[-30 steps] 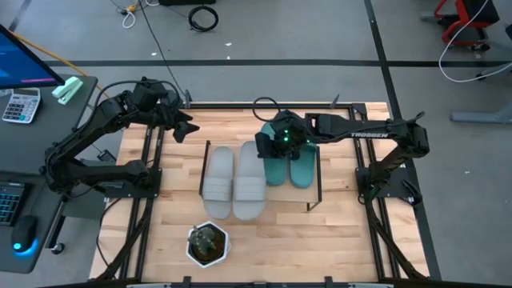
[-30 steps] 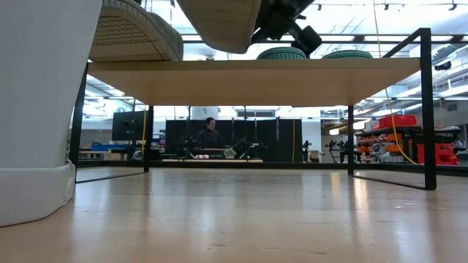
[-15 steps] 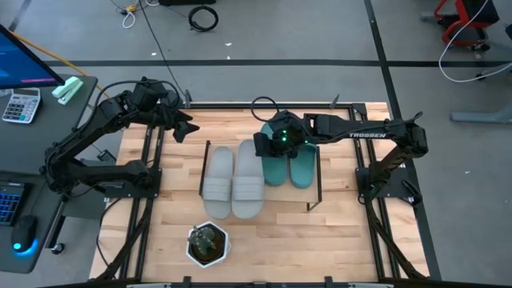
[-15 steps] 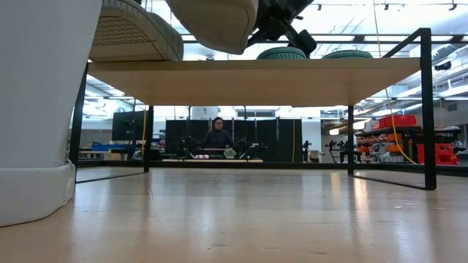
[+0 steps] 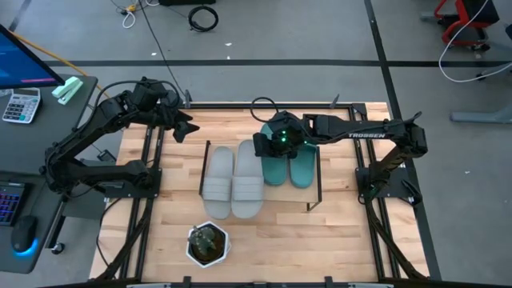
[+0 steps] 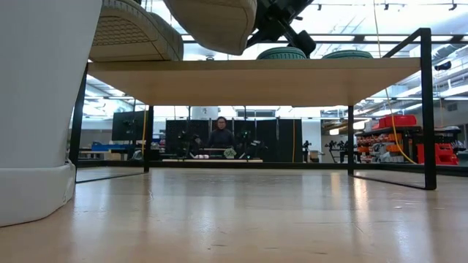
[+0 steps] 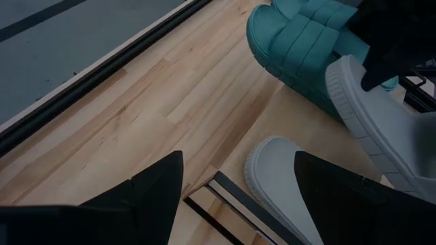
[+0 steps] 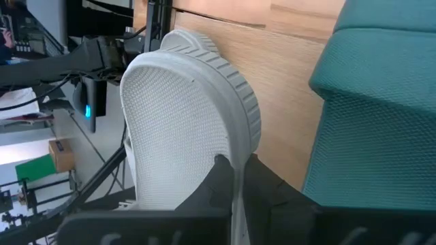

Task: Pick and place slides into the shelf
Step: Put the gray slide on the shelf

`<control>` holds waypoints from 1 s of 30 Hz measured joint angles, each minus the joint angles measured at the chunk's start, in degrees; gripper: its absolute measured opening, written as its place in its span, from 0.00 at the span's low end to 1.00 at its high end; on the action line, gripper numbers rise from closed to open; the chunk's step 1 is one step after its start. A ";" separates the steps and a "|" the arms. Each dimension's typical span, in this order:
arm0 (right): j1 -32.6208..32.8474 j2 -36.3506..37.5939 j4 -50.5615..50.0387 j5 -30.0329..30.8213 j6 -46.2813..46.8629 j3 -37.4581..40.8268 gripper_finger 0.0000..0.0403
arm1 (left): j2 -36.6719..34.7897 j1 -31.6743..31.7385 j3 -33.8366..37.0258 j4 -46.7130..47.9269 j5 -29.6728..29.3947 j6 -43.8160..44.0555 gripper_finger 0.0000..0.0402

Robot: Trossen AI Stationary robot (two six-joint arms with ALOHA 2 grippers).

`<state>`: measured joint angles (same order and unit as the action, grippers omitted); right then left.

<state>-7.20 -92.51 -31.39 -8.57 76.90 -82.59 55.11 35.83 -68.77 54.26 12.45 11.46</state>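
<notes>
Two teal slides [image 5: 290,166] lie side by side, soles down, on the right half of the shelf [image 6: 292,71]. One grey slide [image 5: 218,180] lies on the shelf's left end, its near end jutting past the edge [image 6: 135,33]. My right gripper [image 5: 262,146] is shut on the second grey slide [image 5: 249,182], between the first grey one and the teal pair. My left gripper [image 5: 186,128] hangs open over the table's far left, short of the shelf, touching nothing [image 7: 231,184]. My right gripper holds the second grey slide by the rim at its far end [image 8: 240,160], one finger [image 8: 214,173] on the footbed and the other outside the rim. It comes slanting down from the right side. The slide's near end [image 6: 212,22] is raised above the shelf board.
A white plant pot [image 5: 207,244] stands near the table's near edge, left of centre, and fills the left of the low view [image 6: 36,109]. Black frame rails run along the table's sides [image 5: 152,200]. A person stands far off in the room [image 6: 219,135].
My right gripper has drifted slightly toward the table's left, carrying the held grey slide with it; the slide's raised near end has shifted a little left above the shelf. The other slides stay where they were.
</notes>
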 joint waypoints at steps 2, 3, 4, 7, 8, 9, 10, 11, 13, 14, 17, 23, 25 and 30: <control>0.32 -0.36 0.25 0.12 0.01 -0.02 0.04 | 0.00 0.00 0.00 0.00 0.00 -0.02 0.71; 0.39 -0.53 0.32 -0.01 0.02 -0.02 0.04 | 0.00 0.00 0.00 0.00 0.00 -0.04 0.71; 0.64 -0.71 0.15 -0.07 0.04 0.01 0.04 | 0.00 0.00 0.00 0.00 0.00 -0.04 0.71; 1.12 -2.00 0.87 -0.39 0.35 0.01 0.03 | 0.00 0.00 0.00 0.00 -0.02 -0.04 0.71; 1.15 -2.59 0.86 -0.38 0.38 0.01 0.04 | 0.00 -0.04 0.00 0.00 0.00 -0.04 0.71; 1.18 -3.03 1.44 -0.70 0.28 0.01 0.04 | -0.02 -0.02 0.00 0.00 0.00 -0.02 0.71; 1.27 -3.21 1.84 -0.81 0.20 0.01 0.04 | -0.01 -0.02 0.00 0.00 -0.02 0.06 0.71; 1.33 -3.37 1.75 -0.79 0.22 0.01 0.04 | 0.00 -0.03 0.00 0.00 0.00 0.11 0.71; 1.31 -3.71 2.82 -0.81 -0.03 0.01 0.04 | -0.02 0.00 0.00 0.01 -0.01 0.16 0.71; 1.32 -3.77 2.72 -0.82 -0.12 0.01 0.04 | 0.00 -0.02 0.00 0.02 -0.01 0.17 0.71; 1.32 -3.80 2.60 -0.72 -0.52 0.01 0.05 | 0.00 -0.01 0.00 0.03 -0.02 0.26 0.71; 1.33 -3.80 0.63 -0.51 -0.57 0.01 0.10 | 0.00 -0.02 0.00 0.04 0.00 0.33 0.71; 1.37 -3.80 0.37 -0.51 -0.57 0.01 0.10 | 0.00 -0.02 0.00 0.02 0.00 0.33 0.71; 1.37 -3.80 0.41 -0.77 -0.92 0.01 0.07 | 0.00 -0.02 0.00 0.04 0.00 0.20 0.71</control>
<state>-5.82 -96.31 -30.98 -9.34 75.99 -82.59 55.11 35.81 -68.77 54.30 12.45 11.66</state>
